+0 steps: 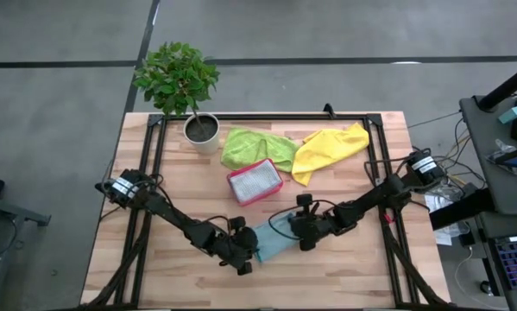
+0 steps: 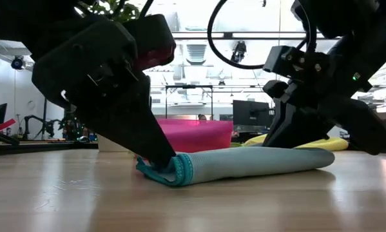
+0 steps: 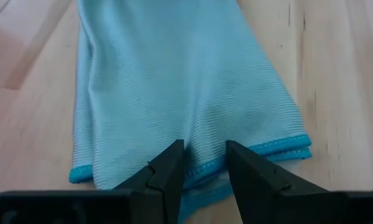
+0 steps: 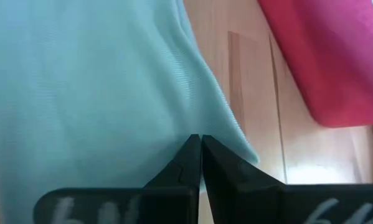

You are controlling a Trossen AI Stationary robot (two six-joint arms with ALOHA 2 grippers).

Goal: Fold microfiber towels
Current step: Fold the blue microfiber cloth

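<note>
A light teal-blue towel (image 1: 274, 242) lies folded into a narrow strip on the table near the middle front, and in the low view the towel (image 2: 257, 164) rests flat along its length. My left gripper (image 1: 245, 255) is at its hemmed end, part open. My right gripper (image 1: 305, 233) is at the opposite end with its fingers shut, tips on the cloth. A lime green towel (image 1: 254, 147) and a yellow towel (image 1: 331, 145) lie crumpled at the back. My left gripper has the towel's stacked hemmed edges (image 3: 205, 169) between its two parted fingers, not yet pinched, several layers together. The fingers slant down from the table's left. That end (image 2: 170, 171) sits on the table. My right gripper's shut fingertips (image 4: 195, 146) meet the towel's top layer near one long edge (image 4: 236, 134), slanting down from the right. A crease runs up to the tips. Whether any cloth is caught between them I cannot tell.
A pink tray (image 1: 234, 188) with pale grey cloth in it stands just behind the teal towel. A potted plant (image 1: 202, 130) stands at the back left. Black frame rails (image 1: 267, 117) run along the table's back and sides.
</note>
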